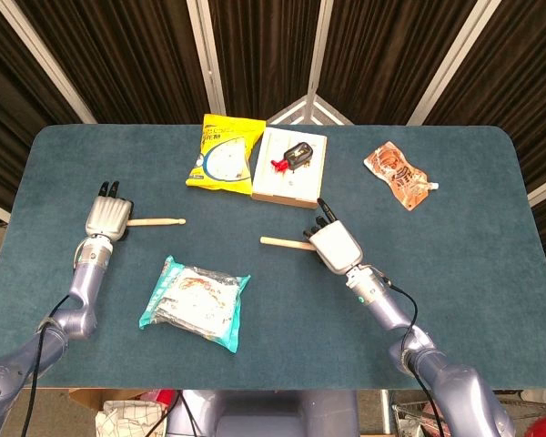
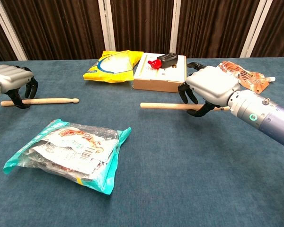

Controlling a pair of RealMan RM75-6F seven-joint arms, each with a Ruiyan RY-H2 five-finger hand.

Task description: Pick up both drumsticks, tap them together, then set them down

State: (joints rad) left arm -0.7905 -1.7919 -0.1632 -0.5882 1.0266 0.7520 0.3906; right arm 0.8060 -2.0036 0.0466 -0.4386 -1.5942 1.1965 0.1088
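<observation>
On the dark teal felt-covered surface (image 1: 491,273), the left hand (image 1: 107,218), silver-backed with black fingers, is curled around the butt end of a pale wooden drumstick with a rounded tip (image 1: 155,221); in the chest view this left hand (image 2: 12,81) has its fingers wrapped over the stick (image 2: 47,100), which lies low and level along the cloth, tip pointing toward the middle of the surface; whether it touches the cloth cannot be told. The right hand (image 1: 335,244) grips a second plain wooden drumstick (image 1: 282,241) near one end, fingers folded under and around it; seen from the chest, that right hand (image 2: 210,90) holds its stick (image 2: 163,106) roughly level and clear above the surface, the free end reaching left. The two sticks are well apart. Between the hands, nearer the front edge, lies a teal-edged clear plastic food packet (image 1: 194,301). Along the far side sit a yellow snack bag (image 1: 223,153) and, just beside it, a flat white cardboard box (image 1: 289,167) carrying a small black and red object (image 1: 293,157). Well to the right lies an orange-brown printed pouch with a white spout (image 1: 399,174).
</observation>
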